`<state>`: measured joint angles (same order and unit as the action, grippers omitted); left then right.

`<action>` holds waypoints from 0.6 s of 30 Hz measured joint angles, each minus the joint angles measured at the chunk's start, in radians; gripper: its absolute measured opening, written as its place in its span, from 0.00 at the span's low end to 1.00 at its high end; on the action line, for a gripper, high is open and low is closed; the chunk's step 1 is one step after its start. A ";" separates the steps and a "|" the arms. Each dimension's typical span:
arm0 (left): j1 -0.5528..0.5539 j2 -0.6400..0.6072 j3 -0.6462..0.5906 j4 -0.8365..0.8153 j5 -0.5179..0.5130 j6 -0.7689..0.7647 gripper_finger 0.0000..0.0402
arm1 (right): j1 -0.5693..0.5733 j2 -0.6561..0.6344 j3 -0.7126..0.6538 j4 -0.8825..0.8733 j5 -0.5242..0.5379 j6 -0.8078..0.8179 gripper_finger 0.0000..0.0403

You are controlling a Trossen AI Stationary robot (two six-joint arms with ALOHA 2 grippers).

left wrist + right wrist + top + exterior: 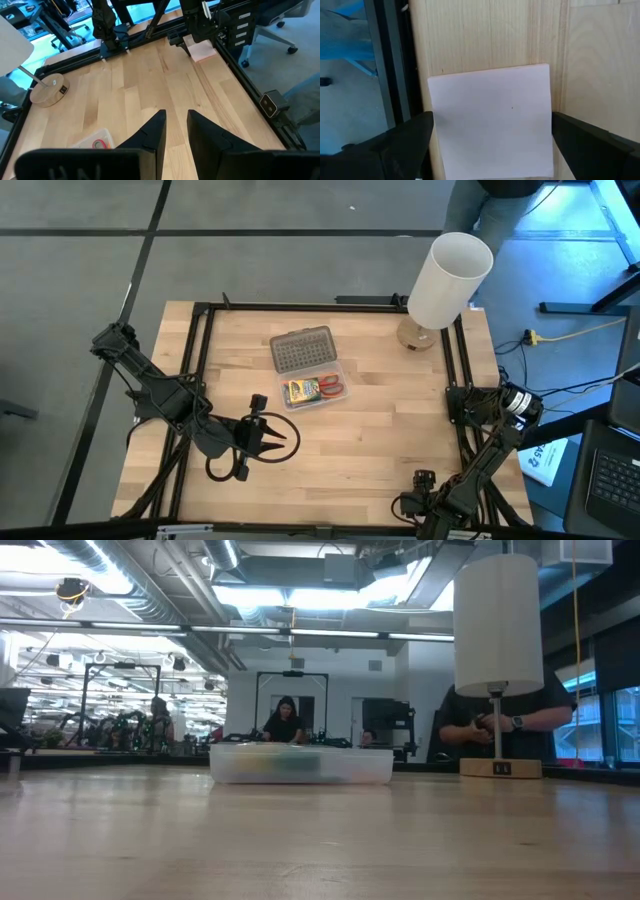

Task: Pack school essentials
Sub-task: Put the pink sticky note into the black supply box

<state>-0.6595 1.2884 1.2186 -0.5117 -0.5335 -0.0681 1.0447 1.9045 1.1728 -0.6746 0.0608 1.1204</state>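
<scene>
Item: pad, flat at the desk edge, between my right claw's spread fingers. Descend squarely, pinch opposite edges. Left claw: apart, idle mid-desk. Destination: case.

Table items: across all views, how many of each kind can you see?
Clear case with grey dotted lid: 1
Crayon box: 1
Red-handled scissors: 1
Pink pad: 1
White lamp: 1
Total: 5

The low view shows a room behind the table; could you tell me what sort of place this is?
Probably an open-plan robotics lab or workshop: exposed ceiling ducts, black equipment frames and people working at benches stand beyond the wooden table.
</scene>
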 joint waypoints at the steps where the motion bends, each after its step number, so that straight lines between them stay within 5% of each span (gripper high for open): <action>1: 0.000 0.000 0.000 0.000 0.000 0.000 0.18 | 0.000 0.000 0.000 0.000 0.000 0.000 0.99; 18: 0.000 0.000 0.000 0.000 0.000 0.000 0.18 | 0.019 0.028 0.004 -0.024 0.035 0.053 0.99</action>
<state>-0.6595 1.2884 1.2186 -0.5117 -0.5335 -0.0681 1.0636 1.9327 1.1770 -0.6985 0.0957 1.1732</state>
